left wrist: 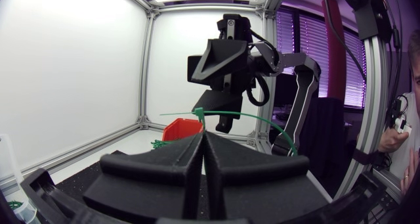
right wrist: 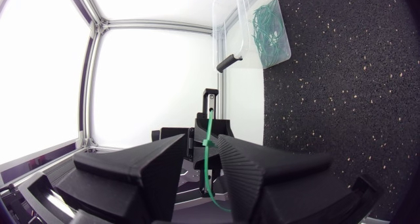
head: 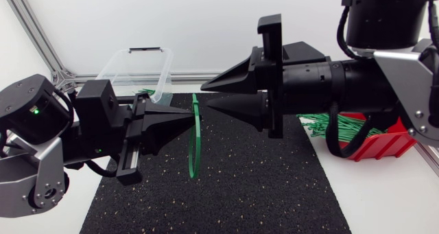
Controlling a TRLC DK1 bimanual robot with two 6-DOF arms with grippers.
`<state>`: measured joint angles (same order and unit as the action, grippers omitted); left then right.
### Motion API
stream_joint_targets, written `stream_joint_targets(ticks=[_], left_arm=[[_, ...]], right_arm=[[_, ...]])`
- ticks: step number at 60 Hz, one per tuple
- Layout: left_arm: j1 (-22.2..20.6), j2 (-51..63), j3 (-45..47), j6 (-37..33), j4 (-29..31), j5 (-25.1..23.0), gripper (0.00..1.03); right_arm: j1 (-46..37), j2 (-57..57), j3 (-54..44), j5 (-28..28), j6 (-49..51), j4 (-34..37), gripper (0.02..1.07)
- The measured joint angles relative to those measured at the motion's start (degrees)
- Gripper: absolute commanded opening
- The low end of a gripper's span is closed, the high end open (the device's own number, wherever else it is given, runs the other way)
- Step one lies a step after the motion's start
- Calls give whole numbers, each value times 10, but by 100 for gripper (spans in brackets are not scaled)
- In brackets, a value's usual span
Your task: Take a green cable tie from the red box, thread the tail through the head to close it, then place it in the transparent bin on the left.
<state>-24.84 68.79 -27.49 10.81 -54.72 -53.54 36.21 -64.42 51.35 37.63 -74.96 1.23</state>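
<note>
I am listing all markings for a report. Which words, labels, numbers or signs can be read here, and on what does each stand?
None: no text can be read in any view.
The red box, the transparent bin and the black mat show no print.
The left gripper and the right gripper are plain black.

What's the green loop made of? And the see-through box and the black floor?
The green cable tie is probably smooth plastic; it bends into a thin loop. The transparent bin: clear glossy plastic, see-through walls. The black mat looks rubbery, matte and speckled.
</note>
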Motion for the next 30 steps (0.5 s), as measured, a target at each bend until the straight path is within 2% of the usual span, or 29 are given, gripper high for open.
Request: stream_joint_targets(ticks=[10, 13, 16, 30], left_arm=[[0, 0, 0, 10, 0, -10, 4], [0, 0, 0, 13, 0, -17, 4], [0, 0, 0, 15, 0, -22, 4], [0, 10, 0, 17, 0, -31, 3]], right_arm=[[-16, 10, 0, 0, 2, 0, 67], [-26, 8, 0, 0, 2, 0, 54], [-30, 3, 0, -3, 2, -1, 47], [-25, -27, 0, -5, 2, -15, 47]])
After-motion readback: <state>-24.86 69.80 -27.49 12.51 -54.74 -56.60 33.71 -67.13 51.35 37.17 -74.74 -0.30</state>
